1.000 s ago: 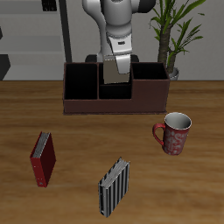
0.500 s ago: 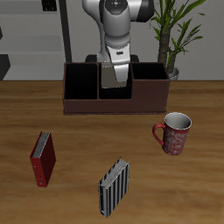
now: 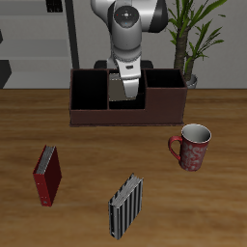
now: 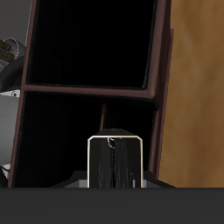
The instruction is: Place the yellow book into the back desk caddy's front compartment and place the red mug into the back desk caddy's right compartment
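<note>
Currently, nearest the table's front edge stands the black-and-white striped book (image 3: pixel 125 207), upright; the dark red book (image 3: pixel 47 175) stands a bit farther back and well apart from it. Red mug (image 3: pixel 194 147) sits upright on the wooden table (image 3: pixel 96 145), short of the back desk caddy (image 3: pixel 87 114) and outside it. Gripper (image 3: pixel 125 87) is over the caddy's divided centre, clamped on the yellow book (image 4: pixel 115 163), which hangs upright, its lower end dipping below the rim. Wrist view shows the book's top edge between the fingers, black sections beneath. Potted plant (image 3: pixel 193 39) stands behind the caddy.
</note>
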You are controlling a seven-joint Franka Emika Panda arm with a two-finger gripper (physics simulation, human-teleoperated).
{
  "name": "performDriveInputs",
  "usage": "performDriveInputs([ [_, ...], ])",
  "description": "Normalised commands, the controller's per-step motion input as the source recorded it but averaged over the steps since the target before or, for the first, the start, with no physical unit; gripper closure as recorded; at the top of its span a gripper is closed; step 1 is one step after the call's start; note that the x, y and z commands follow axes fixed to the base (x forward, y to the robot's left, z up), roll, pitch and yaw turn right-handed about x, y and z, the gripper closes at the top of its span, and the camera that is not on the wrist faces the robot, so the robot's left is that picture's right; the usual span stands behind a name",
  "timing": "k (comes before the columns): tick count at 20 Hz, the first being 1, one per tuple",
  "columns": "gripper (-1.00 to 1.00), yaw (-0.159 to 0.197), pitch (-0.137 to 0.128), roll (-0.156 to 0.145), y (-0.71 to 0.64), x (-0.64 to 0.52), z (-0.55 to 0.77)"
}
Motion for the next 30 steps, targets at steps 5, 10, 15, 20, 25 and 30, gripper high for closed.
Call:
performDriveInputs([
  [5,1.0,-0.002,0.025,-0.016,-0.08,0.05,-0.14],
  [10,1.0,-0.034,0.028,-0.026,-0.07,0.04,-0.07],
  [15,-1.0,-0.034,0.004,-0.001,0.0,0.04,-0.04],
  [20,-1.0,-0.011,-0.009,0.008,0.04,-0.02,0.07],
  [25,-1.0,-0.035,-0.05,0.008,0.06,0.01,0.22],
  [30,-1.0,-0.03,-0.041,0.001,0.0,0.01,0.22],
])
